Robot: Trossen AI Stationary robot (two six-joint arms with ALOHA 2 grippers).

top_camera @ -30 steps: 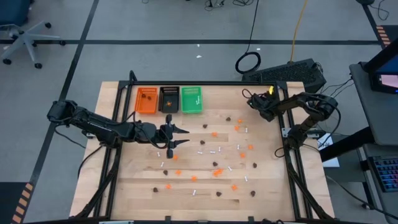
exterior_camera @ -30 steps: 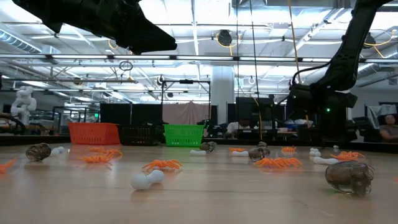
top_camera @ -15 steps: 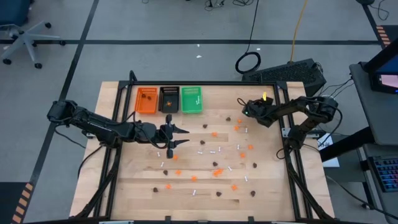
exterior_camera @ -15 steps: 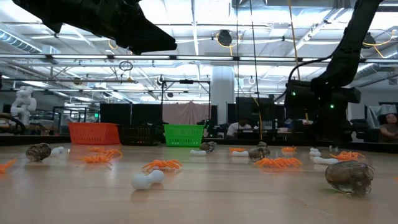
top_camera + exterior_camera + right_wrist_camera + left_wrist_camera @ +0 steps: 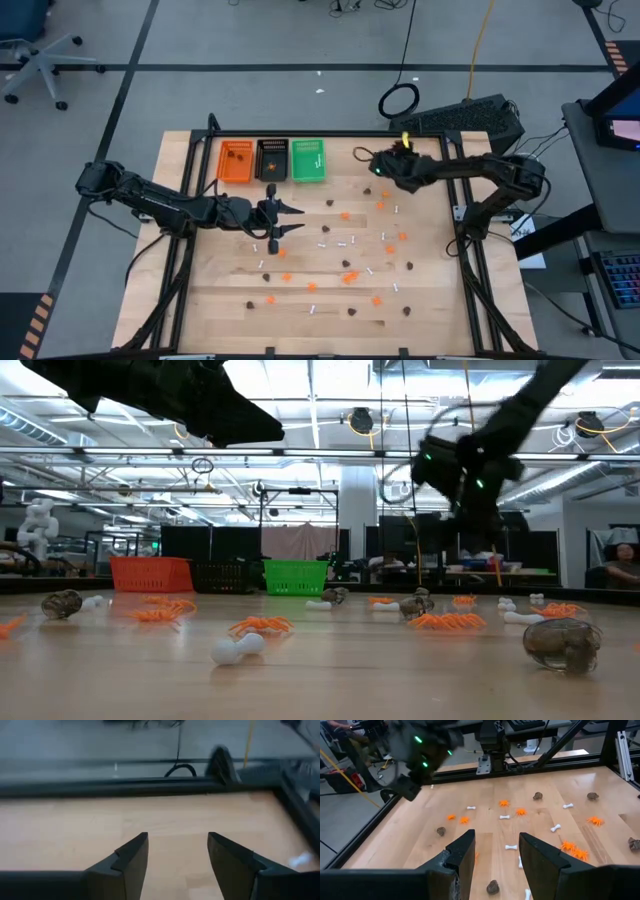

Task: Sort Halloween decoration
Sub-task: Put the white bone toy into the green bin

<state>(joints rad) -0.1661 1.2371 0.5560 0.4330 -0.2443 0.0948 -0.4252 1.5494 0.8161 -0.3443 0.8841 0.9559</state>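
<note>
Looking straight down, the left gripper (image 5: 290, 219) hovers empty with fingers spread at the table's nine o'clock; the right gripper (image 5: 398, 152), also spread and empty, sits near one o'clock beside the green tray (image 5: 308, 161). Low view: orange blobs (image 5: 262, 625), white sticks (image 5: 236, 648) and brown blobs (image 5: 562, 644) scatter across the wood. Left wrist view: trinkets lie beyond parted fingers (image 5: 465, 851).

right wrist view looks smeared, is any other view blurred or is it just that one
Right wrist view: the wooden table and the frame behind it are streaked, though that arm's own fingers stay crisp. Low view: the right hand is smeared against the ceiling lights. Left wrist view: the far arm is soft, while the white sticks are sharp. High view: sharp.
</note>
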